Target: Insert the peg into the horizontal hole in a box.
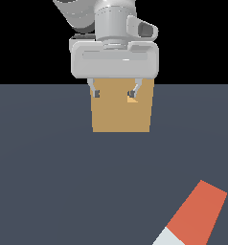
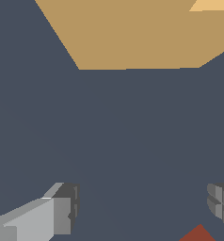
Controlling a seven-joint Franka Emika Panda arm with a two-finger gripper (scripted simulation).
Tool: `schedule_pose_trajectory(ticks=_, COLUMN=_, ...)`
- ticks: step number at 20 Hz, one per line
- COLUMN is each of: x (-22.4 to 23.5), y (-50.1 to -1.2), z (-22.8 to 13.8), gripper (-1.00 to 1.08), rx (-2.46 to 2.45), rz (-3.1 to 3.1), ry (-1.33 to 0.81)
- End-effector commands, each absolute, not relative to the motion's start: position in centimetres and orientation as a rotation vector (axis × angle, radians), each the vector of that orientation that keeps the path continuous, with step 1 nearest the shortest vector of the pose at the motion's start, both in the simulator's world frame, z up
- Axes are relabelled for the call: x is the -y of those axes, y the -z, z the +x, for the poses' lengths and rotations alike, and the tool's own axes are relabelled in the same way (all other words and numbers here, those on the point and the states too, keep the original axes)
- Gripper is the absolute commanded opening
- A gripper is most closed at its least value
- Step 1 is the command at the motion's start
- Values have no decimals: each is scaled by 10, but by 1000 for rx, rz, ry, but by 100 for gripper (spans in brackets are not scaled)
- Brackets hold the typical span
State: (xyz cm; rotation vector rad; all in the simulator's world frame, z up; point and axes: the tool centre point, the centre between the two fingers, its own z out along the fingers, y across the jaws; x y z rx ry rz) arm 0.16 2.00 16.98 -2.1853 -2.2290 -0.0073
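Hanging above the dark grey desk (image 1: 49, 167), the gripper (image 1: 114, 93) has its fingers (image 2: 57, 214) spread wide with nothing between them. In the exterior view the tan box (image 1: 120, 117) shows directly behind the gripper; whether they touch cannot be told. The peg (image 1: 195, 215) lies flat on the desk well apart from the gripper, angled, its pale end toward the frame's lower edge. In the wrist view, a sliver of orange-red peg (image 2: 198, 234) appears between the fingers.
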Motion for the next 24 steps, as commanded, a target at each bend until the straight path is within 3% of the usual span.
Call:
schedule_pose_trajectory(ticks=1, x=-20, y=-170, z=2, gripper=100, rx=2229, rz=-2185, ry=7)
schedule_pose_trajectory(ticks=12, x=16, y=-154, z=22, gripper=100, rx=2078, rz=-2335, ry=5)
schedule_pose_trajectory(ticks=24, x=149, y=-103, z=53, gripper=100, rx=1510, rz=-2750, ry=0)
